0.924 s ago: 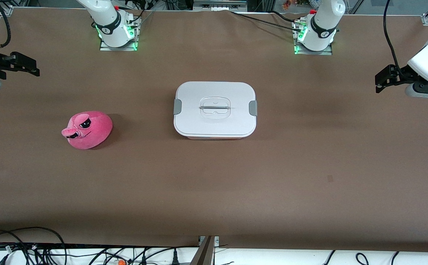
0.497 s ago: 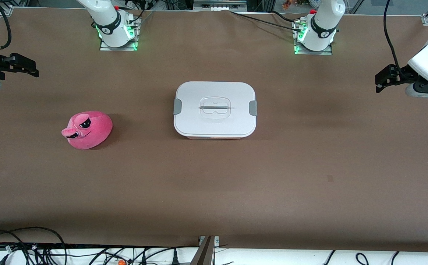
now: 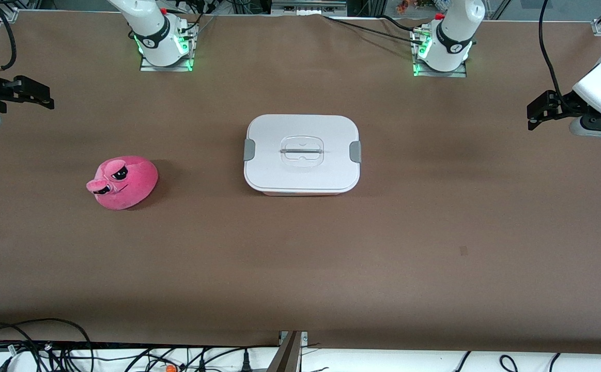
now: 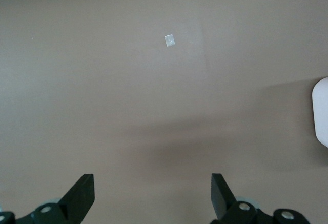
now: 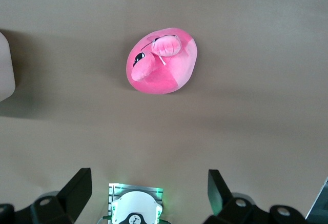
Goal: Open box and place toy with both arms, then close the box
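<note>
Since earlier, the right gripper (image 3: 47,98) had stayed still, fingers spread, over the table's (image 3: 434,232) end. Closed white-lidded box (image 3: 302,154) sat central; pink toy (image 3: 123,182) beside it. Left gripper (image 3: 535,111) waited, spread.

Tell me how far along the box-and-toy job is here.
Nothing looks done: the box sits shut, lid on, and the toy lies on the table toward the right arm's end. Nothing is in hand; the left gripper and right gripper hang open over bare table. Opening, placing and closing all remain.
</note>
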